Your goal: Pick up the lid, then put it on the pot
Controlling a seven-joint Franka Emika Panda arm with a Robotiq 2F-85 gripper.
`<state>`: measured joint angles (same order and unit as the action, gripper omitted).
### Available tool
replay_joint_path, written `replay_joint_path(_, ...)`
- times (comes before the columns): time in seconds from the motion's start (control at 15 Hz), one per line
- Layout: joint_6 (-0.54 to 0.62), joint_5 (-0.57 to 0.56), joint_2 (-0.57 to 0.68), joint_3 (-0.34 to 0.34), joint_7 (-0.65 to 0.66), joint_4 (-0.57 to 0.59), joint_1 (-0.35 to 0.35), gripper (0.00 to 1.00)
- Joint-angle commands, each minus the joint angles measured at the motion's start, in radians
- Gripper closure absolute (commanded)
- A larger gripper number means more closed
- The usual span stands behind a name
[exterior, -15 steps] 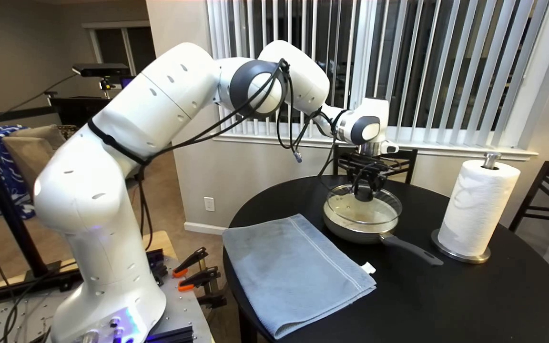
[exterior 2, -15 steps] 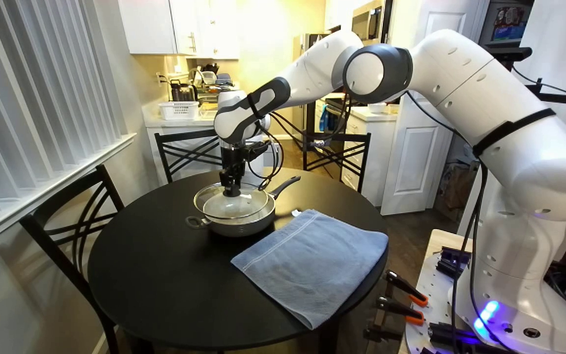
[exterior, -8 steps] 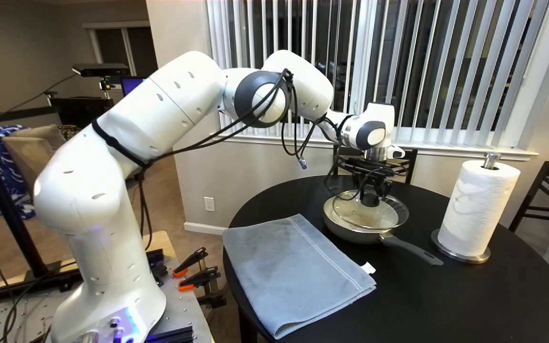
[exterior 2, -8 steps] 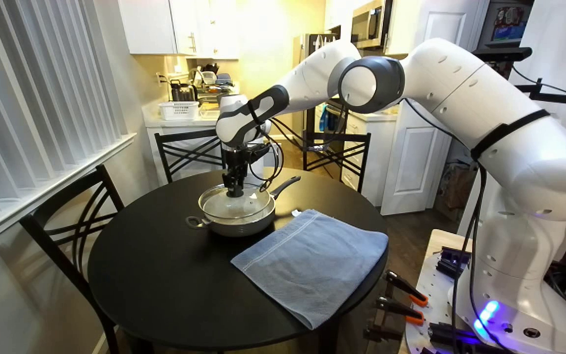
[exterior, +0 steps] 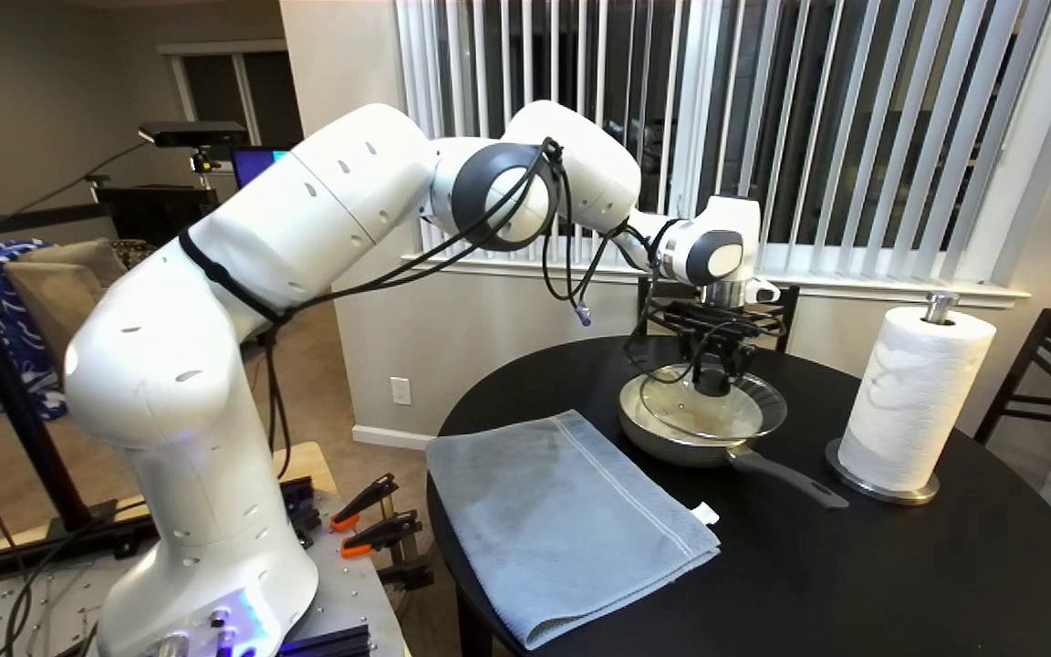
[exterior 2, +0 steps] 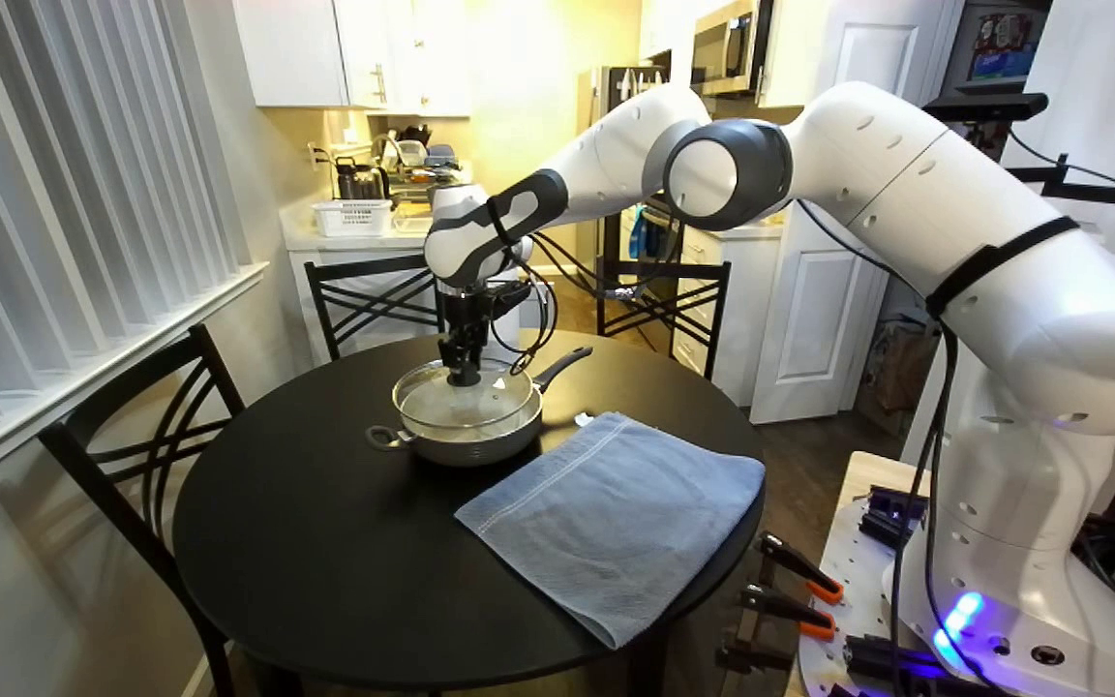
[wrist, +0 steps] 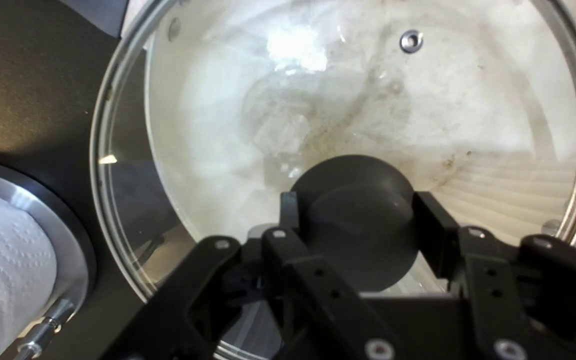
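Note:
The lid (exterior: 765, 401) is a round clear glass disc with a metal rim and a dark knob (wrist: 358, 250). My gripper (wrist: 353, 220) points down with a finger on each side of the knob, shut on it; in both exterior views the gripper (exterior: 712, 376) (exterior 2: 464, 373) is at the lid's middle. The pot (exterior: 671, 452) is a shallow cream-inside pan under the lid (exterior 2: 461, 411). The lid sits off-centre, overhanging the pan's rim on one side, as the wrist view also shows. I cannot tell whether lid and pan touch.
The pan's long handle (exterior: 790, 479) points toward a paper towel roll (exterior: 918, 401), which also shows in the wrist view (wrist: 5, 270). A folded blue-grey cloth (exterior: 571, 520) lies near the pan on the black round table (exterior 2: 325, 571). Chairs (exterior 2: 161, 426) stand around it.
My gripper and the lid have shifted together to the right in both exterior views and slightly down, with most of the motion early. The pan and cloth have not moved.

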<state>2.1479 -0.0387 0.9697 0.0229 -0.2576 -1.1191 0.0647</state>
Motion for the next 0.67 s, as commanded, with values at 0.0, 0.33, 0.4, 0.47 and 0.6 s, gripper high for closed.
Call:
replay_joint_path(0.0,-0.018,-0.001,-0.027,0.005,-0.012,-0.016,0.006,0.67)
replay_joint_path(0.33,0.002,-0.005,-0.055,0.007,-0.023,-0.072,0.006,0.67)
replay_joint_path(0.4,0.008,-0.005,-0.061,0.008,-0.024,-0.084,0.006,0.67)
replay_joint_path(0.47,0.016,-0.007,-0.067,0.007,-0.023,-0.095,0.005,0.67)
replay_joint_path(0.6,0.037,-0.002,-0.085,0.012,-0.027,-0.126,0.010,0.67)
